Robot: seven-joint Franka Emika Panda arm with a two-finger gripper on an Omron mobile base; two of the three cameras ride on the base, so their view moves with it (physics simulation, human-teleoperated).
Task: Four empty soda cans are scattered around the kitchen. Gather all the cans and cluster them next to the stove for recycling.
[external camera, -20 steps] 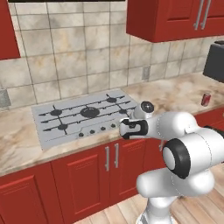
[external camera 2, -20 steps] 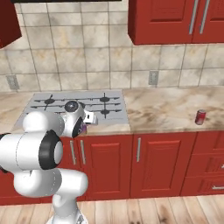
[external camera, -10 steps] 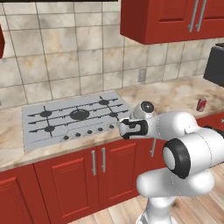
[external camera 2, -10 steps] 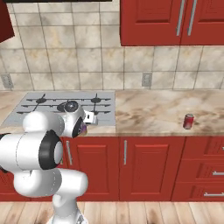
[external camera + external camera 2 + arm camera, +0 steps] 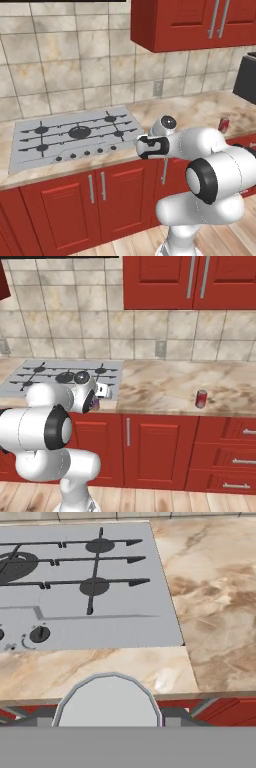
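Change: whole scene slid left in both base views, camera carried rightward | Gripper [image 5: 98, 398]: clamped on purple soda can [image 5: 110, 702], over counter [image 5: 160, 387] front edge by stove [image 5: 75, 135] right corner | Red soda can [image 5: 201, 399]: upright on counter, well right of stove.

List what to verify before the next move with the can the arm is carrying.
1. Purple can in the grip: ok, it appears clamped, silvery top up.
2. Stove close ahead: ok.
3. Bare counter beside the stove's right edge for set-down: ok.
4. Red can next to the stove: not ok, it stands upright well to the right.
5. Where the other two cans are: cannot tell.
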